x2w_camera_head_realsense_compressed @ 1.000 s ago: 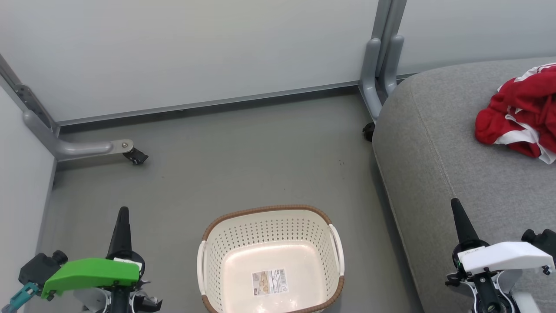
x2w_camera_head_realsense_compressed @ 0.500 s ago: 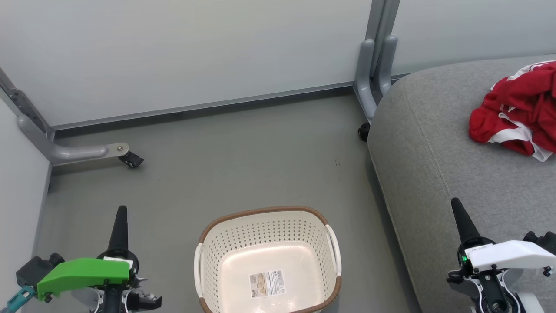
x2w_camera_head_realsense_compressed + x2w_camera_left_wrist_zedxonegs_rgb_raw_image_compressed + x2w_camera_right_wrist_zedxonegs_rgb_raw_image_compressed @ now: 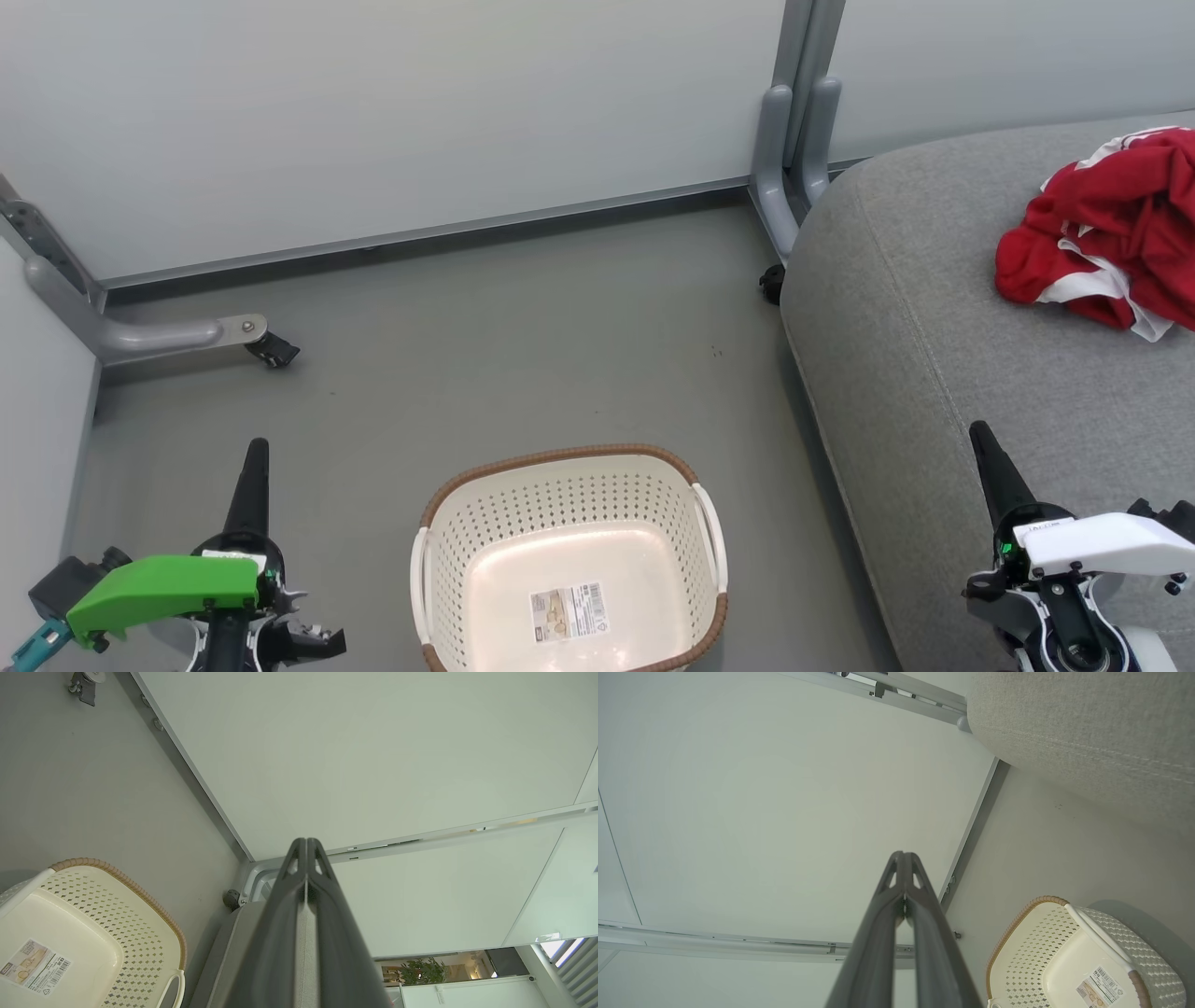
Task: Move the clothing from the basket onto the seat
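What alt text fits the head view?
The cream basket stands empty on the grey floor at bottom centre, and the red-and-white clothing lies bunched on the grey seat at right. The left gripper and right gripper, both shut and empty, point up from the lower corners.

**Arm and Gripper Status: Both Grippers Closed and Empty**

Locate the left gripper [image 3: 258, 450] at the lower left of the head view. Its two dark fingers are pressed together into one narrow spike that points up the frame. Directly below it, the green wrist housing [image 3: 163, 586] slopes down toward the left edge.

Locate the right gripper [image 3: 979, 433] at the lower right. It is likewise closed to a single point and leans slightly toward the upper left, above the white wrist housing [image 3: 1106, 544].

In the left wrist view, the fingers [image 3: 275, 942] rise from the bottom centre and meet at the tips. In the right wrist view, the right gripper's fingers [image 3: 871, 952] do the same.
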### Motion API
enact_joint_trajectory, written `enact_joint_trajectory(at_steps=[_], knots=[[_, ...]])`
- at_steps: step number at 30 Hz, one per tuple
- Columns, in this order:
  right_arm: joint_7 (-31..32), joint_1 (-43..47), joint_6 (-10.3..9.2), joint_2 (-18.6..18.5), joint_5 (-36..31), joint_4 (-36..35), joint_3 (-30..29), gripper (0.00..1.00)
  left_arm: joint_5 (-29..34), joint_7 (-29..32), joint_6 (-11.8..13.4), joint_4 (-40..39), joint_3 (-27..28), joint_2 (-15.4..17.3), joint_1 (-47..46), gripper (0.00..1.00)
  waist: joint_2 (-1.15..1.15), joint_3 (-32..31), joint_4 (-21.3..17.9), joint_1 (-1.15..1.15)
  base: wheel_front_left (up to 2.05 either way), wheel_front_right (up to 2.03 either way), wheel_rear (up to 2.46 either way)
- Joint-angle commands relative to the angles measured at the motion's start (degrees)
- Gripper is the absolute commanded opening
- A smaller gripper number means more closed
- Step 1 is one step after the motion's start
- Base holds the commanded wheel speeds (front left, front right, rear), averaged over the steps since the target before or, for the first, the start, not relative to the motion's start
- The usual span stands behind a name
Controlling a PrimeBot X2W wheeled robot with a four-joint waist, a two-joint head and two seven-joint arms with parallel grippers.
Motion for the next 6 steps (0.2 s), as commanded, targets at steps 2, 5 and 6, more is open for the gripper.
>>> enact_joint_trajectory(at_steps=[2, 5, 6], knots=[[0.5, -0.7, -0.01, -0.4, 1.7, 0.0, -0.3, 0.00, -1.8, 0.5, -0.2, -0.4, 0.3, 0.3, -1.1, 0.00, 0.00, 0.0, -0.1, 0.00, 0.00, 0.00, 0.00], [0.8, -0.8, -0.01, -0.4, 3.1, 0.1, -0.4, 0.00, -3.1, 0.9, -0.3, -0.4, 0.5, 0.3, -1.2, 0.00, 0.00, -0.1, -0.3, 0.00, 0.00, 0.00, 0.00], [0.9, -0.8, -0.01, -0.4, 3.5, 0.1, -0.4, 0.00, -3.5, 0.9, -0.3, -0.3, 0.5, 0.3, -1.2, 0.00, 0.00, -0.1, -0.4, 0.00, 0.00, 0.00, 0.00]])
